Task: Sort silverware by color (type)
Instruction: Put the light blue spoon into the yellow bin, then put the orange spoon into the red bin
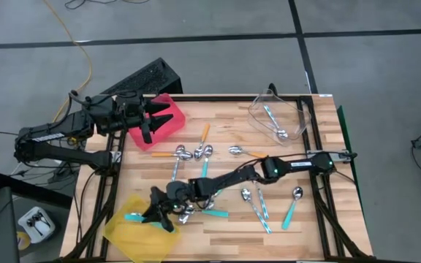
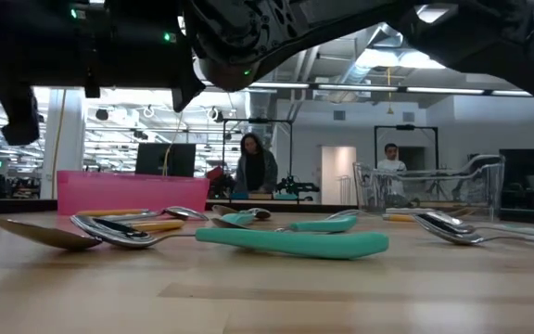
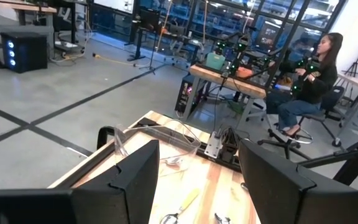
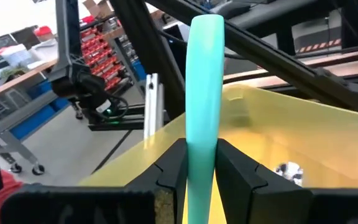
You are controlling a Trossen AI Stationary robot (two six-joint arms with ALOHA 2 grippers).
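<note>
My right gripper (image 1: 159,213) reaches across the table to the yellow bin (image 1: 126,232) at the near left. It is shut on a teal-handled spoon (image 4: 204,74). A teal spoon (image 1: 134,217) and a metal spoon bowl (image 4: 288,169) lie in that bin. My left gripper (image 1: 150,120) hangs open and empty over the red bin (image 1: 168,109) at the far left. More spoons lie on the table's middle: orange (image 1: 204,134), teal (image 1: 291,210), light blue (image 1: 259,208). A teal-handled spoon (image 2: 295,242) lies close in the low view. My right gripper pinches the spoon's teal handle (image 4: 202,134) between its two fingers. The handle lies along the fingers and sticks out past their tips, its free end (image 4: 207,28) in the air over the yellow bin. The spoon's bowl end is hidden behind the fingers.
A clear bin (image 1: 280,117) at the far right holds a light blue spoon (image 1: 272,119). Spoon bowls (image 1: 196,152) cluster mid-table under my right arm (image 1: 269,169). People sit and stand in the room beyond the table (image 2: 256,167).
</note>
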